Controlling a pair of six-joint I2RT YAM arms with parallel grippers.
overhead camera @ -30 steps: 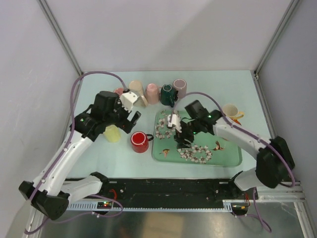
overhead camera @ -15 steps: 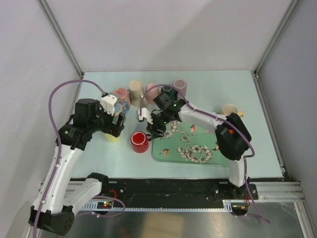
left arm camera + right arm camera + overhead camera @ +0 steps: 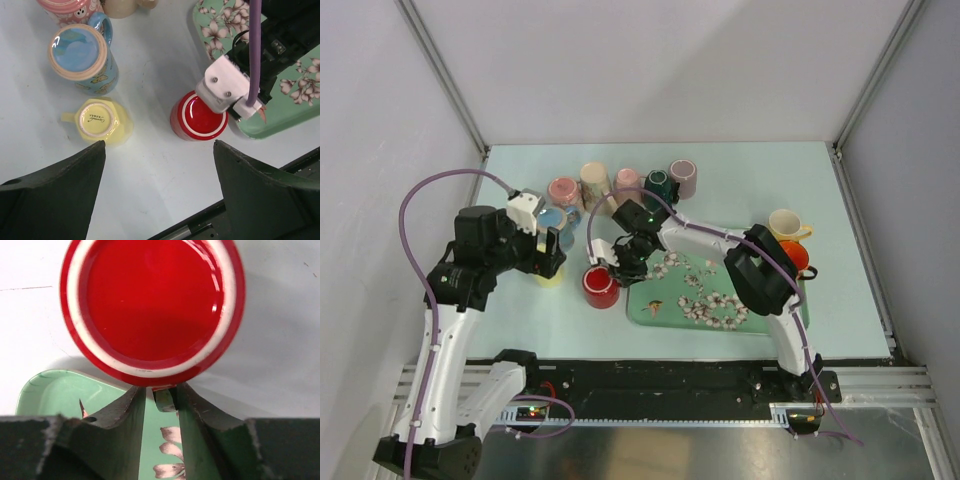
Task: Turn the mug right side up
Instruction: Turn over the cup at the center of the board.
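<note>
A pale blue table (image 3: 740,180) fills the middle of the top view. The left arm (image 3: 440,340) goes up the left side of the frame. The right arm (image 3: 705,233) starts at the lower right, bends, and stretches across to the middle.

A green tray (image 3: 668,300) with pink flowers lies right of the middle, under the right arm.

The red mug (image 3: 601,286) stands on the table, just beside the tray's left edge, a little left of the middle of the frame. It is upside down. Its flat bottom, with a white ring on it, faces up.

A yellow mug (image 3: 102,120) stands to the left of the red mug in the left wrist view, also bottom up. A blue mug (image 3: 77,50) stands above the yellow one, bottom up too. A row of other mugs (image 3: 627,183) sits near the top of the table. A cream mug (image 3: 785,224) and an orange mug (image 3: 798,256) sit at the right.

The left gripper (image 3: 159,143) hangs high above the red and yellow mugs. Its two fingers are far apart and hold nothing.

The right gripper (image 3: 160,392) sits at the side of the red mug that faces the tray. Its fingers (image 3: 127,407) are close together, with only a thin gap. A small piece at the mug's edge shows in the gap. I cannot tell if they are pinching it.
</note>
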